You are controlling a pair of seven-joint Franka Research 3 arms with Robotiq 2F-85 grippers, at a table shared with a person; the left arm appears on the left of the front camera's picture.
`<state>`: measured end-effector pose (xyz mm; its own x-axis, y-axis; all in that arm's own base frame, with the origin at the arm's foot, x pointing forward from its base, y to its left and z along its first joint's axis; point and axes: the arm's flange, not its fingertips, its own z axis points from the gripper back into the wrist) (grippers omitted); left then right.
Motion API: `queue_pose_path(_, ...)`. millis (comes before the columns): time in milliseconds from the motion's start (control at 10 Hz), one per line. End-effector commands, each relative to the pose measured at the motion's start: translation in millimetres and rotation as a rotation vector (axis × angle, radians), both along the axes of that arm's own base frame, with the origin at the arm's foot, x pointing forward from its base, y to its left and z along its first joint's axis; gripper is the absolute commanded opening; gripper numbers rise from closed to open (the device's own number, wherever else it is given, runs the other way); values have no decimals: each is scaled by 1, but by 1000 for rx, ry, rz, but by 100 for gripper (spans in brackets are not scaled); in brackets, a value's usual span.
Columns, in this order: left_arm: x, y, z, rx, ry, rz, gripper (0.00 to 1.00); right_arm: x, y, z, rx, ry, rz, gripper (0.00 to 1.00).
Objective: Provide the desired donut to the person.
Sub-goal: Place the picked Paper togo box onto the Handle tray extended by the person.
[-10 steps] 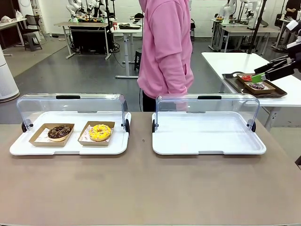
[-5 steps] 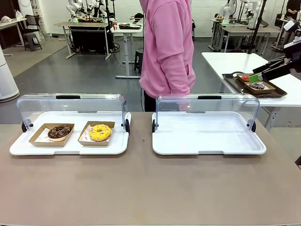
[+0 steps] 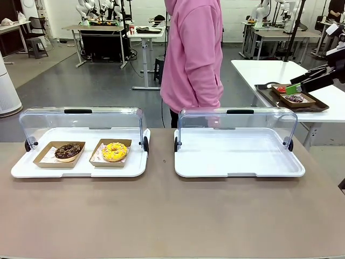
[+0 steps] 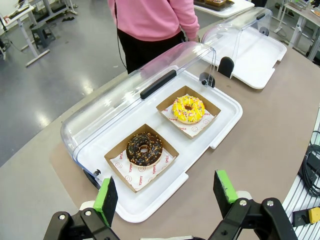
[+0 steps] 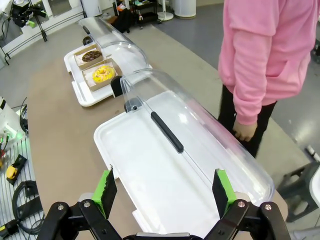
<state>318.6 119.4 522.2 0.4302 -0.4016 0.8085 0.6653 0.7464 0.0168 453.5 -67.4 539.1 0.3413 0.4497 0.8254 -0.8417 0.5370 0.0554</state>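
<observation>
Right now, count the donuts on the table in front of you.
2, both in the left white tray, each in its own cardboard boat: the chocolate donut at the left, the yellow donut beside it. None looks hidden.

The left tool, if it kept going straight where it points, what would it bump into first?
Probably the chocolate donut in its paper tray. The left tool hangs open above it, though depth is hard to judge.
</observation>
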Motion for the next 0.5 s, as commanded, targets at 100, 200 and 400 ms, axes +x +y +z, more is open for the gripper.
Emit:
queue_pose_path(100,0,1,-1,-4,-5,-6,100,0,-2,0,-1,-6,8,100)
queue_pose_path(200,0,1,-1,-4,-5,-6,100,0,-2,0,-1,-6,8,100)
queue_pose_path(400,0,1,-1,-4,-5,-6,100,0,-2,0,-1,-6,8,100)
